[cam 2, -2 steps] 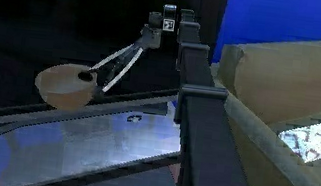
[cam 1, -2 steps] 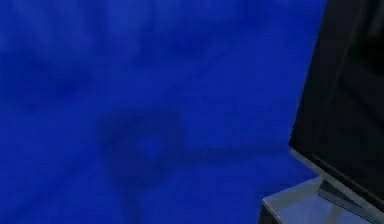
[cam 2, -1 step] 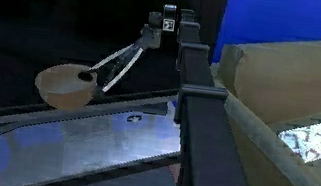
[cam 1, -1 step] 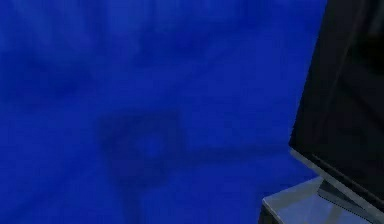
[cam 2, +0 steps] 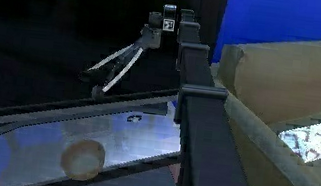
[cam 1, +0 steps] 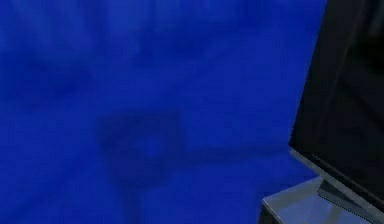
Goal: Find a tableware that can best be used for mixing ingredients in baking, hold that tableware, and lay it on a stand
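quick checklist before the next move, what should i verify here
1. Grey stand lies on the arm's side: ok.
2. Round tan thing rests on the stand: ok.
3. That thing is the mixing bowl: cannot tell.
4. Jaws hold something: no, they are open and empty.
5. Arm is clear of the sofa: cannot tell.

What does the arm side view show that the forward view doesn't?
Arm side view's own: the dark arm, its hand, a round tan bowl-like thing on a grey surface, and a beige sofa. Forward view's own: just a broader stretch of blue wall. Shared, it seems: blue wall, the dark screen and that grey surface.
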Robot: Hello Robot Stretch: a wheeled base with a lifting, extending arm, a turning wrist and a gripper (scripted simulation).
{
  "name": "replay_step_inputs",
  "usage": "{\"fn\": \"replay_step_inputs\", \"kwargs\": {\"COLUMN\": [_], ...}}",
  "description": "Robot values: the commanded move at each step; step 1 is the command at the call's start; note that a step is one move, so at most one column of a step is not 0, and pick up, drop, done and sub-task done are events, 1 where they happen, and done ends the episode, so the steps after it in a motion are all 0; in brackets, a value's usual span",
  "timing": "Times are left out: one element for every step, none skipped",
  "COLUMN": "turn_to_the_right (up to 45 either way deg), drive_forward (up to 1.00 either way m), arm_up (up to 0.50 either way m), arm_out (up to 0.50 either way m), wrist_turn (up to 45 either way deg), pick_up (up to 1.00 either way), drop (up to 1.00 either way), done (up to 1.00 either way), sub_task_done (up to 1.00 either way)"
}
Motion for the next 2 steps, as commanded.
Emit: {"fn": "replay_step_inputs", "kwargs": {"turn_to_the_right": [0.0,0.0], "drive_forward": [0.0,0.0], "arm_up": [0.0,0.0], "arm_out": [-0.1,0.0], "wrist_turn": [0.0,0.0], "pick_up": [0.0,0.0], "drop": [0.0,0.0], "done": [0.0,1.0], "sub_task_done": [0.0,0.0]}}
